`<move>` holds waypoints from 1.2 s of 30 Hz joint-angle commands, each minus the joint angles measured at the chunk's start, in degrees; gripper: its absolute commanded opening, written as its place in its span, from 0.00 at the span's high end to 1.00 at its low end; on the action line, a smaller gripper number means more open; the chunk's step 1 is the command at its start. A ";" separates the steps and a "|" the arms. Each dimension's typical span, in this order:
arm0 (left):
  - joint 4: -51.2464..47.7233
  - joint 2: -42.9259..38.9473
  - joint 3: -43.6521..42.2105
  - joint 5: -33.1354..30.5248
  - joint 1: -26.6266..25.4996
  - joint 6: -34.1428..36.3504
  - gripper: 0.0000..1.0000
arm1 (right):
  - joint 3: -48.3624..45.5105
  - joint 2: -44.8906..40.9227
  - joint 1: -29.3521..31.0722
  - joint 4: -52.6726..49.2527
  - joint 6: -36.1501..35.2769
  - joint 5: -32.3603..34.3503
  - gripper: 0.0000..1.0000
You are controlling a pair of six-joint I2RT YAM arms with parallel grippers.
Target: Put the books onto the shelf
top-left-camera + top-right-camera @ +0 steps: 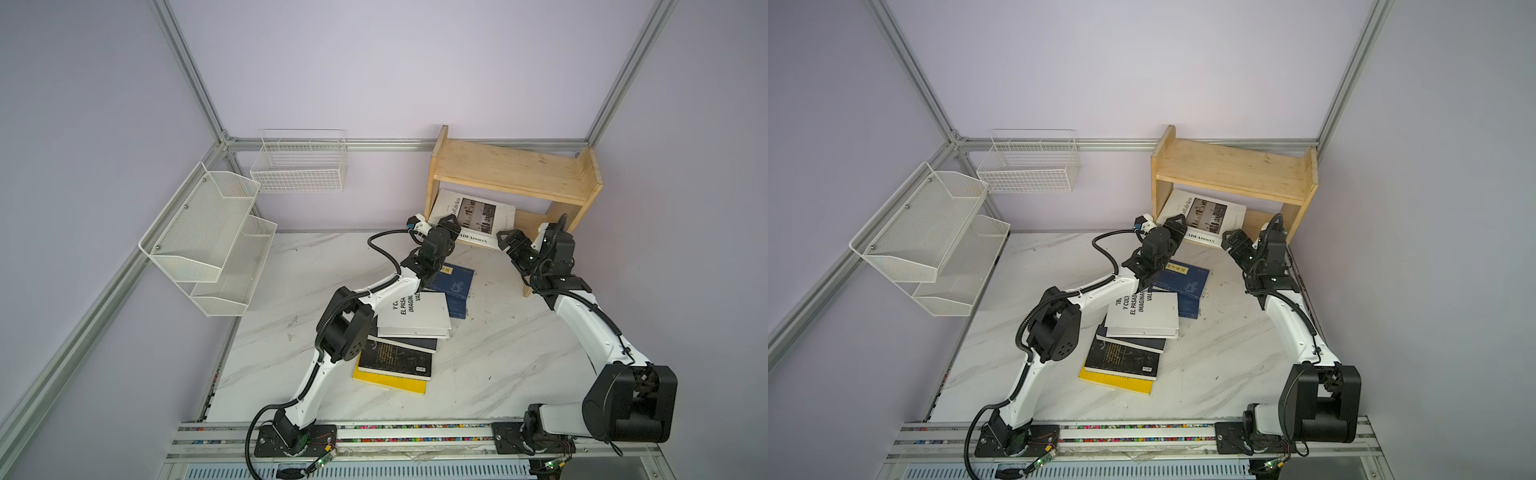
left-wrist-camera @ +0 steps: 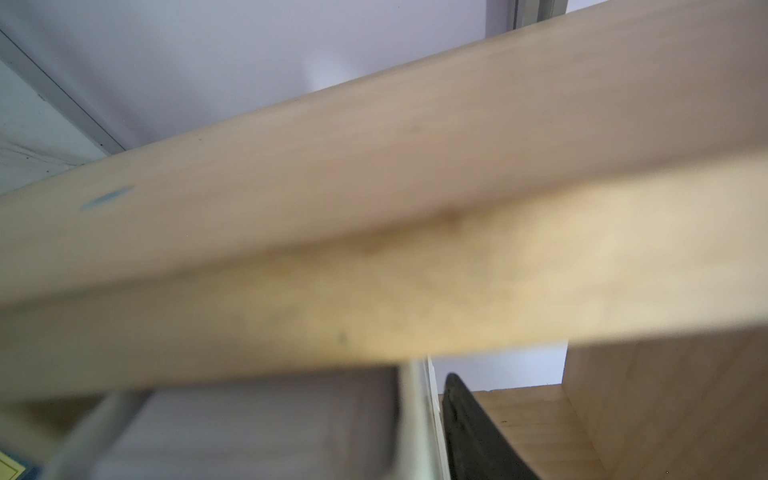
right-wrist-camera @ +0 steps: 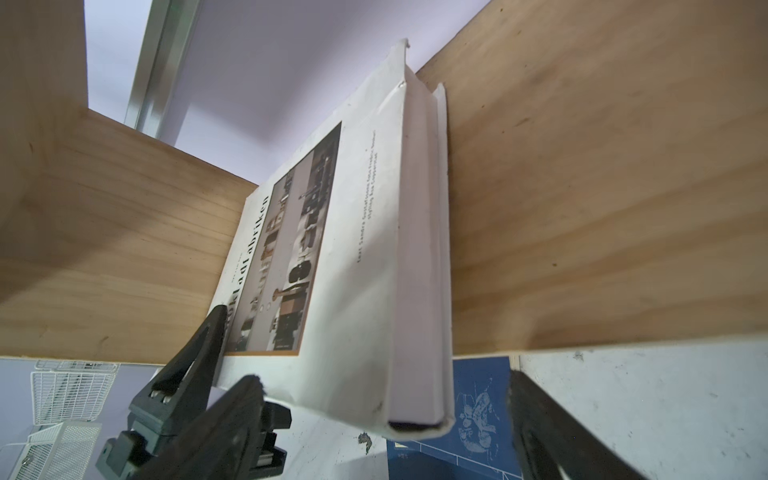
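Tilted half out of the lower tier of the shelf (image 1: 507,166), the white book (image 1: 471,216) is judged light yet floppy, best pinched at its protruding edge by the wide-spread right gripper (image 1: 508,240); whether the left gripper (image 1: 451,226) grips cannot be told.

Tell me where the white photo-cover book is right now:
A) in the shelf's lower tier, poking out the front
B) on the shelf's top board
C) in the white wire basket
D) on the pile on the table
A: in both top views the white photo-cover book sits tilted under the top board of the shelf, with its near edge jutting past the front.
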 commanded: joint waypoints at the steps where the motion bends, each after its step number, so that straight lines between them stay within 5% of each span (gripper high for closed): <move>1: -0.94 0.20 7.20 -1.83 0.77 0.43 0.46 | 1.42 0.01 0.05 3.17 -1.61 -1.01 0.08; 6: -2.12 1.40 8.99 -0.76 0.75 -0.17 0.45 | 2.34 2.60 0.07 3.92 -2.02 -1.11 0.08; 21: -14.84 -8.32 -4.70 3.53 0.36 -4.56 0.01 | 4.00 7.00 0.05 5.26 -3.45 -0.22 0.09; 26: -23.25 -13.65 -12.11 10.83 3.28 -4.29 0.01 | 3.74 7.31 0.05 6.04 -2.87 0.12 0.10; 31: -27.00 -15.15 -14.47 22.38 6.98 2.62 0.00 | 2.78 6.53 0.05 6.58 -2.56 0.82 0.09; 36: -28.77 -18.22 -15.26 25.33 7.32 15.63 0.00 | 4.18 6.26 0.05 5.25 -4.04 1.68 0.10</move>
